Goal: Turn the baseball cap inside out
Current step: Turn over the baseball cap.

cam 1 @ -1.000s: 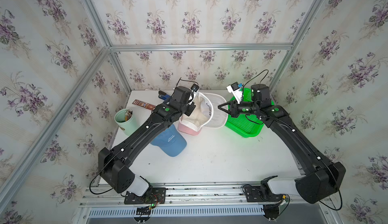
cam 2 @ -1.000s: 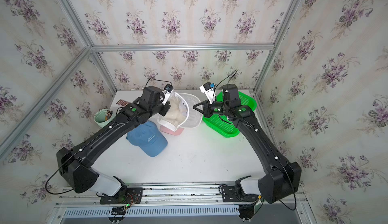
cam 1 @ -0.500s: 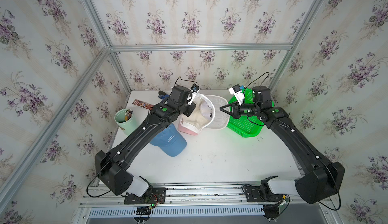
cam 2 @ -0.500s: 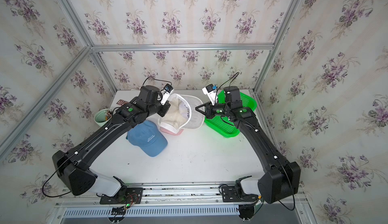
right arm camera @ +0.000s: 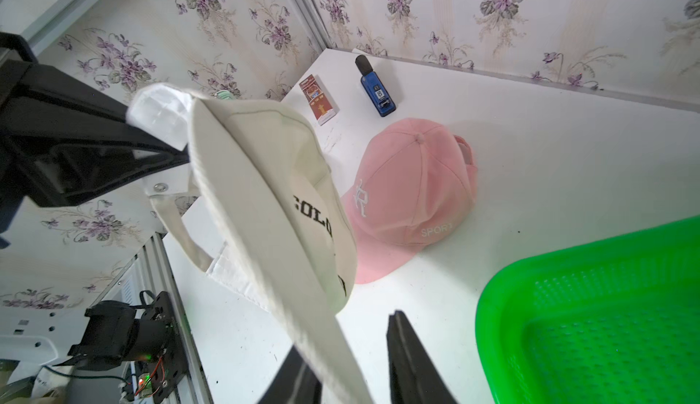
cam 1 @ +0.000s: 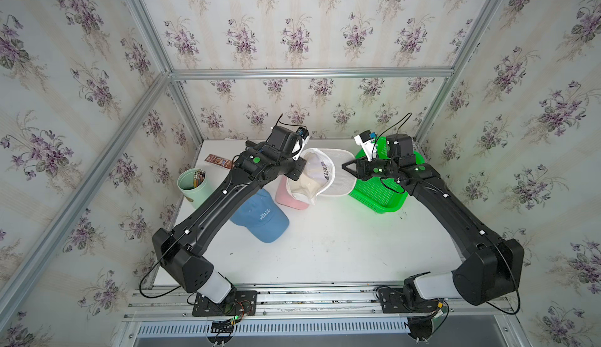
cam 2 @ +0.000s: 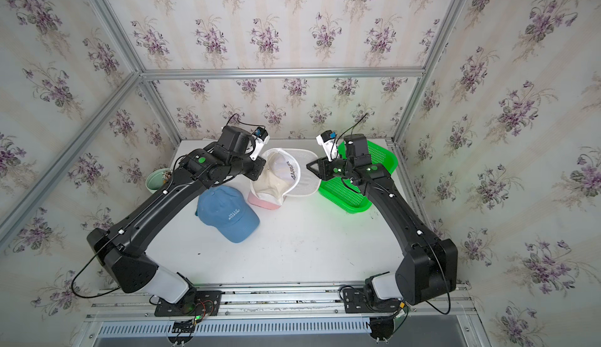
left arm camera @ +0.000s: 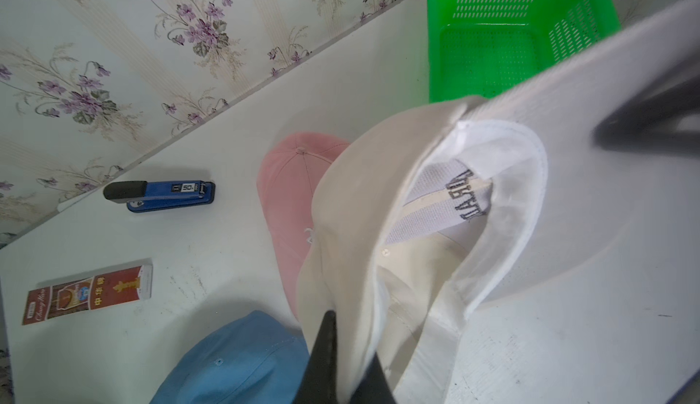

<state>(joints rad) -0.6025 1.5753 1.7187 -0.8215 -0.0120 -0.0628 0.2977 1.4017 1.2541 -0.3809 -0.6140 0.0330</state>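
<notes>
Right gripper (cam 1: 346, 166) is loosening since earlier. In both top views, cream cap (cam 1: 312, 179) is hanging mid-frame, hiding the jaws of left gripper (cam 1: 297, 169). Left wrist view, lower centre: it is pinching the cap's rim. Right wrist view: spread jaws are straddling the cut-off brim.

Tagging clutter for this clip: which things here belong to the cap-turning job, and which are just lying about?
In the job: cream cap, left gripper shut on it, right gripper open at its brim.
Lying about: pink cap, blue cap, green basket, pencil cup, stapler, red box.
</notes>
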